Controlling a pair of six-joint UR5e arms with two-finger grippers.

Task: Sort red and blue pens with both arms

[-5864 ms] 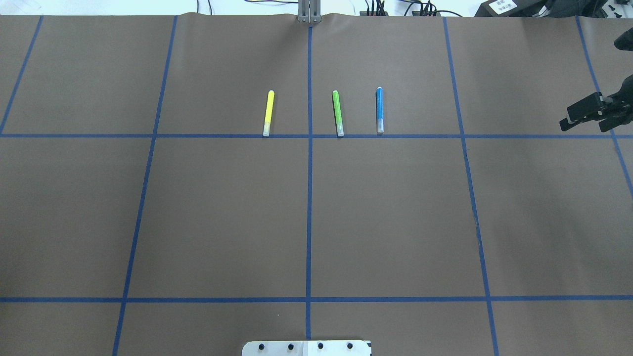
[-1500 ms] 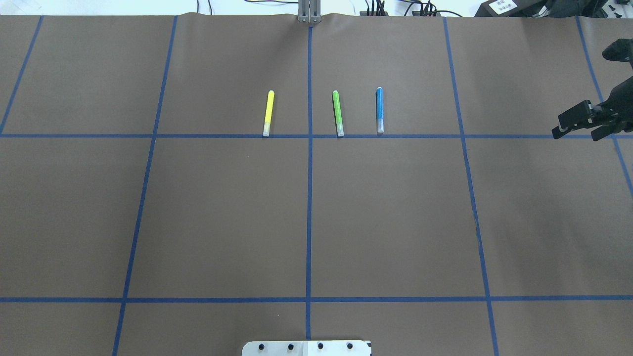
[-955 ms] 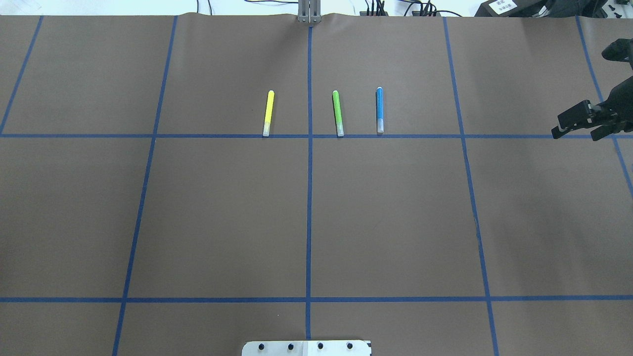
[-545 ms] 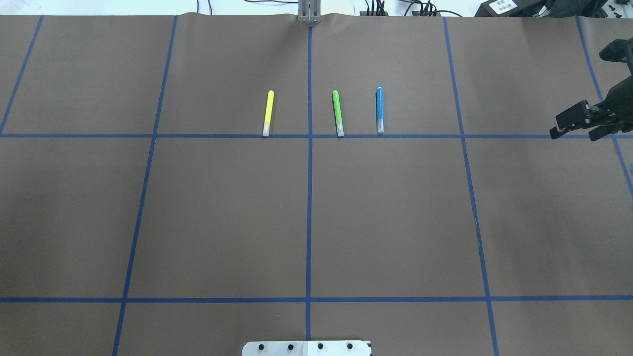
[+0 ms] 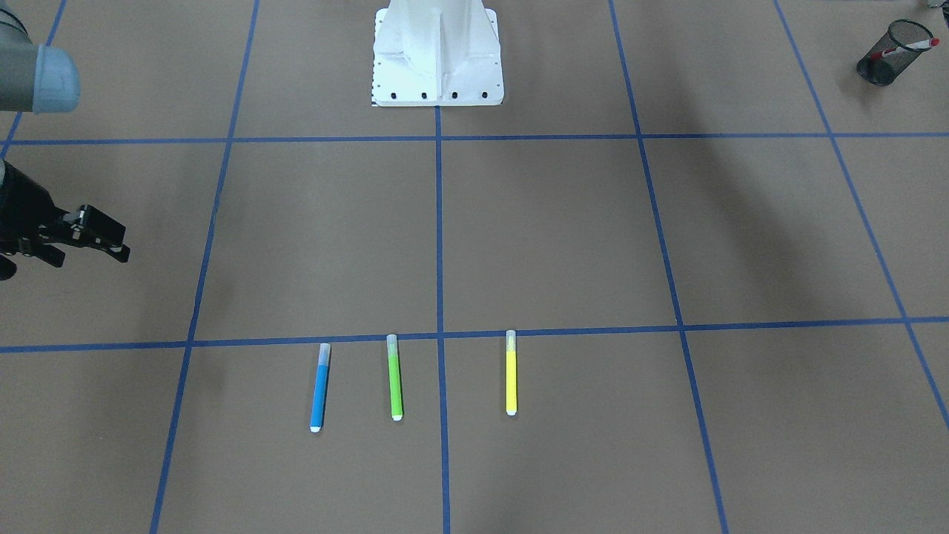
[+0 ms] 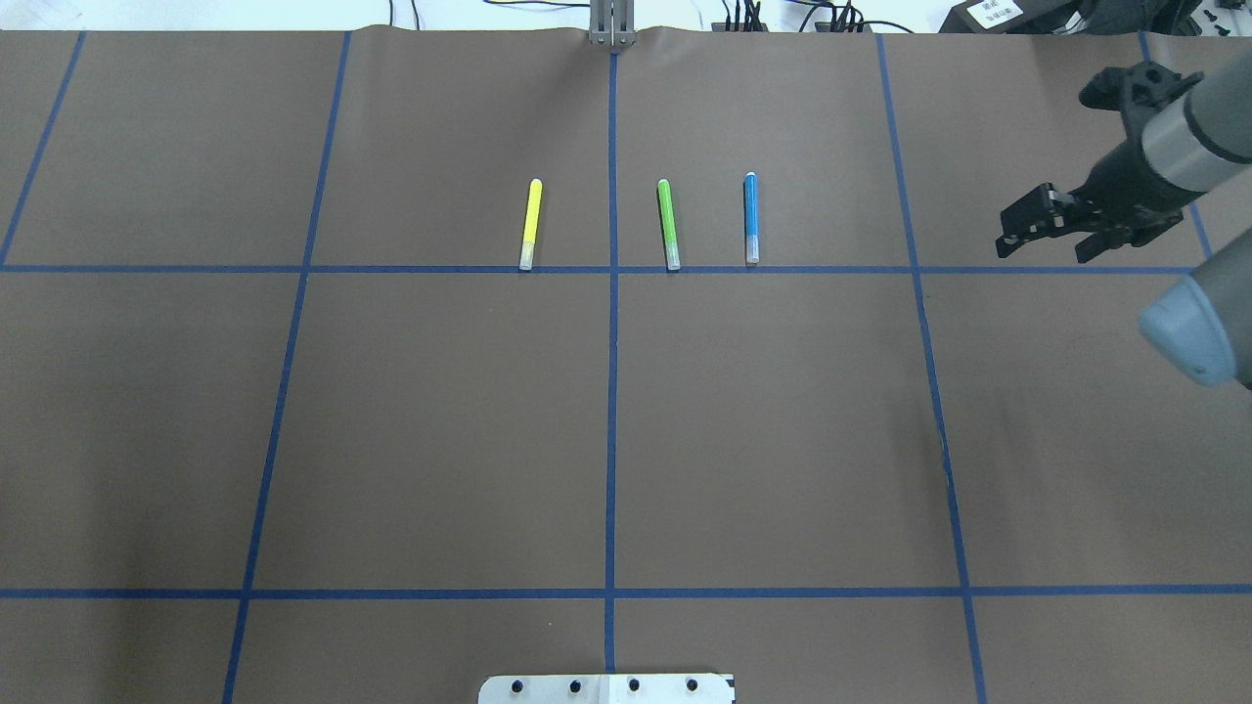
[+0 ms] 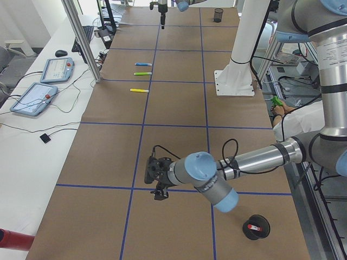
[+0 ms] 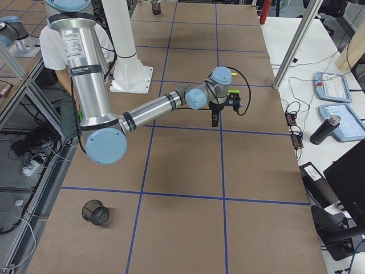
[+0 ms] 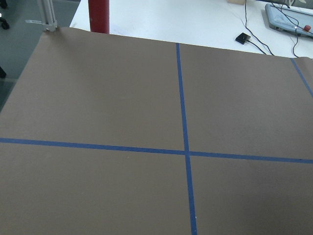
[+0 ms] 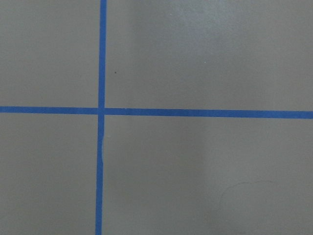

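Right gripper hangs spread and empty; the blue pen lies well apart. Left gripper: spread and empty.

I count four pens: one blue pen, one green marker, one yellow marker, one red pen. Mesh cups: two, a left-side cup and a right-side cup. My arms: two, left arm and right arm.

I can read no words or numbers anywhere: the white label on the black box beyond the far edge of the counter, the sticker on my right arm and the sticker on my left arm are all too small to make out.
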